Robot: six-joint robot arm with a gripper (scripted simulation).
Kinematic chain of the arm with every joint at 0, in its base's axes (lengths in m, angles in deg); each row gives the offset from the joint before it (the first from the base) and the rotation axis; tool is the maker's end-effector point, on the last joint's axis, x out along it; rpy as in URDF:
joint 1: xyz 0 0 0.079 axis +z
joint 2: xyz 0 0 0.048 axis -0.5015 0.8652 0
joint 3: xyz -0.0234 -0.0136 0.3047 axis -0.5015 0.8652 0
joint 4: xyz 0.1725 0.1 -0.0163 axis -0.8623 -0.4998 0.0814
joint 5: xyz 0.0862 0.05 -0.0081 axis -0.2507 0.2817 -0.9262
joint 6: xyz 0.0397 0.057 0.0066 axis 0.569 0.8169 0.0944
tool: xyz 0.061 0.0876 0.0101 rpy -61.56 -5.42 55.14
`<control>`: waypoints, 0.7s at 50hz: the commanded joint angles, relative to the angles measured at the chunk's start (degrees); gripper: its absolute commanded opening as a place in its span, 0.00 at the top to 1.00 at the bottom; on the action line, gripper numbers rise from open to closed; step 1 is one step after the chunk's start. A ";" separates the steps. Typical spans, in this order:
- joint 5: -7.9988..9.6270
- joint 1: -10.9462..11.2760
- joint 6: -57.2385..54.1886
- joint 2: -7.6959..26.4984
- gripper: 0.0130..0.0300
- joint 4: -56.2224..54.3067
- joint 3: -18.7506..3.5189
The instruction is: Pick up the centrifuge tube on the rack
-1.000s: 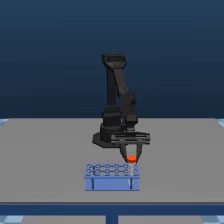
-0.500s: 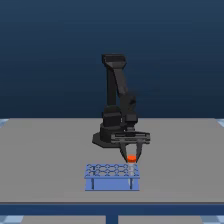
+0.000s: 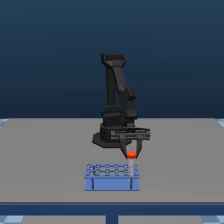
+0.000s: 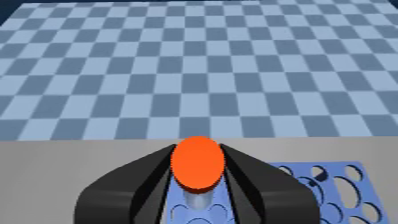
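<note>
The blue rack [image 3: 107, 183] stands on the grey table in front of the arm's base. Over its end at the exterior view's right, my gripper [image 3: 131, 153] is shut on the centrifuge tube [image 3: 132, 156], whose orange-red cap shows between the black fingers. The whitish body hangs down to the rack's top plate; whether its tip is still in a hole I cannot tell. In the wrist view the centrifuge tube's cap [image 4: 197, 161] sits between the two dark fingers [image 4: 133, 195], with the rack [image 4: 342, 202] beside and below them.
The arm's black base [image 3: 107, 137] stands just behind the rack. The grey table [image 3: 45, 160] spreads to both sides. A checkered blue floor [image 4: 195, 65] lies beyond the table's edge in the wrist view.
The gripper and the orange cap have risen very slightly above the rack. The rack has not moved.
</note>
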 commanded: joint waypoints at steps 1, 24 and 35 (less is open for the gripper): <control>0.85 0.00 -4.00 -0.63 1.00 -3.20 -0.42; 2.53 0.00 -23.59 -3.70 1.00 -22.13 -2.69; 2.68 0.00 -35.05 -5.15 1.00 -33.24 -4.04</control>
